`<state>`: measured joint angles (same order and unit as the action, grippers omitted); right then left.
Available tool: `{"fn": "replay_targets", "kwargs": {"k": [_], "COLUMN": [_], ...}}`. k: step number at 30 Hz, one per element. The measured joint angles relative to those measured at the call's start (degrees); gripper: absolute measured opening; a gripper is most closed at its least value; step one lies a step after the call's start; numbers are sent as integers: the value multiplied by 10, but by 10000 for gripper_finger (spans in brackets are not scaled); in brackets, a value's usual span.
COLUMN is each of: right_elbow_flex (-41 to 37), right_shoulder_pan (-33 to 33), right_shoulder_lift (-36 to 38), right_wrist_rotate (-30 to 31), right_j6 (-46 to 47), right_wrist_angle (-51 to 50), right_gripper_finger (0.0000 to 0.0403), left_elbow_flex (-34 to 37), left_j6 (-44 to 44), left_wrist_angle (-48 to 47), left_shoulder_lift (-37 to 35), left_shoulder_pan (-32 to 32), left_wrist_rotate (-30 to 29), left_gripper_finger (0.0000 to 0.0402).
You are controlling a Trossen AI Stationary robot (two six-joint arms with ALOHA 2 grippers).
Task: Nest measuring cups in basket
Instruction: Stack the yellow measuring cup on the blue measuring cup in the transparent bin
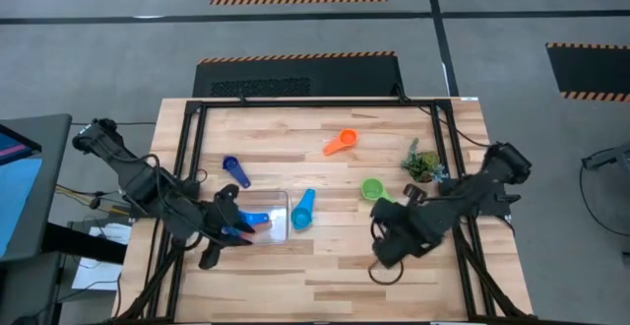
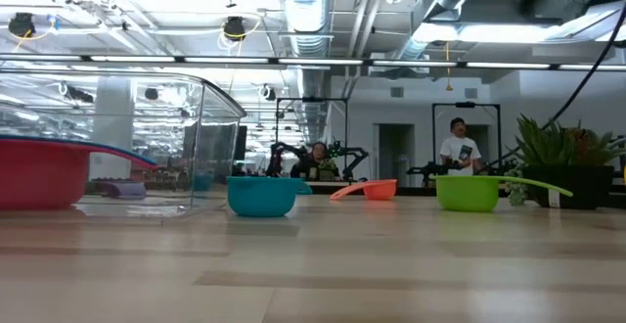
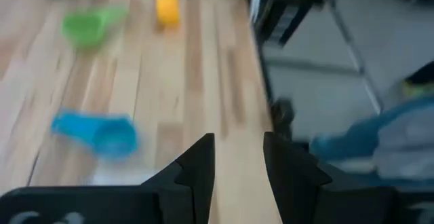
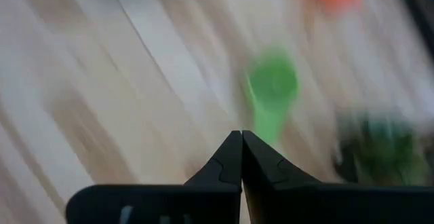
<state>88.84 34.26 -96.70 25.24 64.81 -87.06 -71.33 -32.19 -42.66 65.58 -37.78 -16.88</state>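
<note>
Nearest the low camera sits a red round plastic measuring cup point(image 2: 39, 173), inside the clear plastic rectangular basket point(image 2: 210, 137) with low walls, at the near-left part of the pale wooden table point(image 1: 325, 266). From above, a bright blue cup point(image 1: 256, 219) also lies in the basket, its handle running across the table away from the left gripper point(image 1: 232, 228); we cannot make out the red one there, nor tell whether the two are nested.

So we judge the task to be at an early-to-middle stage. Four cups lie loose on the wood: a teal-blue cup point(image 1: 301, 211) just beside the basket's right wall, a dark blue cup point(image 1: 236, 170) behind the basket, an orange cup point(image 1: 340, 143) farther back near the middle, and a green cup point(image 1: 374, 188) right of centre. A small yellow cup point(image 3: 167, 5) shows only in the left wrist view.

The teal-blue cup's long axis runs front to back, bowl at the near end and handle pointing away, tilted a little right. The orange cup's handle points near-left; the dark blue cup's runs near-right.

Our left gripper hovers at the basket's left end, its fingers spread apart with nothing between them. Our right gripper point(image 1: 382, 210) sits near the green cup, fingers pressed together on nothing. A small dark-green leafy plant point(image 1: 421, 163) stands beside the right arm.
</note>
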Motion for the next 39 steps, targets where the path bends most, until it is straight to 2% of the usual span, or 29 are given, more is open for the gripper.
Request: {"fn": "replay_targets", "kwargs": {"k": [2, 4, 8, 13, 16, 19, 22, 31, 39], "right_elbow_flex": [-2, -12, -31, -82, -119, -141, -146, -164, -214], "right_shoulder_pan": [-5, 8, 51, 125, 157, 171, 175, 140, 112], "right_shoulder_lift": [-25, -36, -41, -31, -25, -26, -26, -30, -30], "right_wrist_rotate": [-70, -101, -131, -149, -159, -170, -154, -147, -166], "right_j6": [16, 19, 136, 339, 399, 372, 339, 248, 209], "right_wrist_angle": [-34, -19, -33, -34, -1, 77, 127, 138, 204], "right_gripper_finger": [17, 15, 15, 10, 7, 6, 6, 5, 5], "left_elbow_flex": [0, 0, 3, 3, 3, 4, 3, 3, 3], "left_j6": [25, 46, 42, 39, 40, 38, 32, 22, 13], "left_wrist_angle": [23, 26, 20, 25, 36, 34, 32, 36, 36], "left_shoulder_lift": [1, 2, 9, 21, 28, 35, 40, 50, 50], "left_shoulder_pan": [0, -1, 0, 0, 2, 3, 4, 6, 5], "left_wrist_rotate": [-4, -4, -25, -31, -32, -30, -33, -28, -29], "left_gripper_finger": [114, 114, 114, 114, 114, 114, 114, 114, 114]}}
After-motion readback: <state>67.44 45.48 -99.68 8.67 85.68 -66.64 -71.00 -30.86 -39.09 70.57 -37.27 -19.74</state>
